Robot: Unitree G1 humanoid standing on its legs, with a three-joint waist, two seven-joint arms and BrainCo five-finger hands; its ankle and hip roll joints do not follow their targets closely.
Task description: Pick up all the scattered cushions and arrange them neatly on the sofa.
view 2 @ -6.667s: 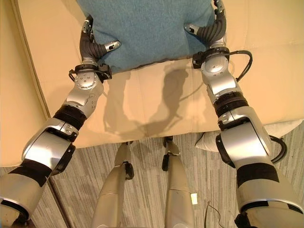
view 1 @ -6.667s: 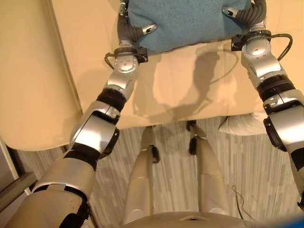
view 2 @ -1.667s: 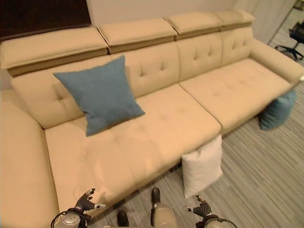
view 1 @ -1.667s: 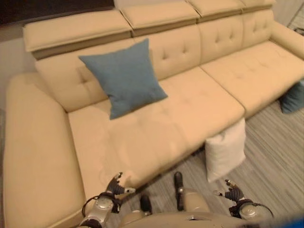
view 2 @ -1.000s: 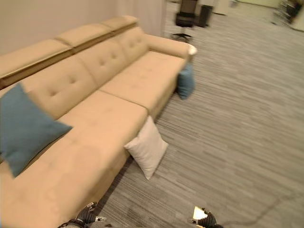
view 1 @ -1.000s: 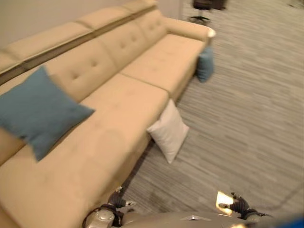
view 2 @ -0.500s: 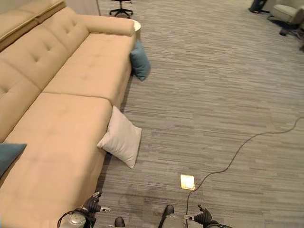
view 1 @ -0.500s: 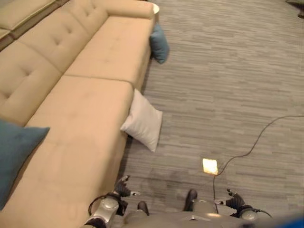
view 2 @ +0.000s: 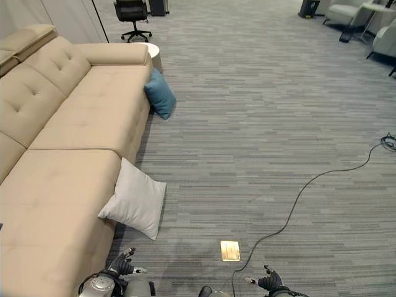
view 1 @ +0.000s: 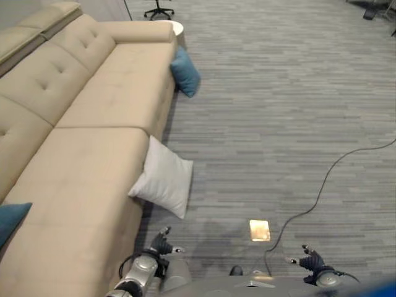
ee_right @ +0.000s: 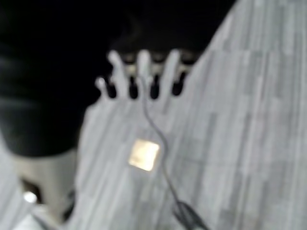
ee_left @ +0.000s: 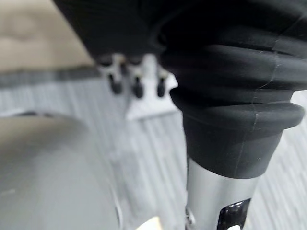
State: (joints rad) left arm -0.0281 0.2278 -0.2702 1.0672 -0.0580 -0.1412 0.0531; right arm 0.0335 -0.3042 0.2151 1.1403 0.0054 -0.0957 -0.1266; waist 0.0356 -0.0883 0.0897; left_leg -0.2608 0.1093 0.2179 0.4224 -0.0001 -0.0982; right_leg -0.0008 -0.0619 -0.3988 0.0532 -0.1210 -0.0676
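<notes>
A white cushion (view 1: 162, 176) stands on the floor, leaning against the front of the beige sofa (view 1: 93, 105). Farther off, a blue cushion (view 2: 159, 93) leans on the floor against the sofa's far end. A corner of another blue cushion (view 1: 11, 219) lies on the seat at the left edge. My left hand (view 1: 162, 242) hangs low beside the sofa front, open and empty, its fingers (ee_left: 136, 79) straight with the white cushion (ee_left: 148, 103) past them. My right hand (view 1: 310, 261) hangs low over the carpet, open, holding nothing.
A brass floor plate (view 1: 259, 229) sits in the grey carpet between my hands. A small round white table (view 2: 150, 52) stands at the sofa's far end, an office chair (view 2: 131, 15) behind it. Armchairs (view 2: 346, 12) stand at the far right. Wide carpet lies to the right.
Both hands have let go of the blue cushion on the sofa. The camera has swung right along the sofa, bringing the white cushion and the far blue one into view.
</notes>
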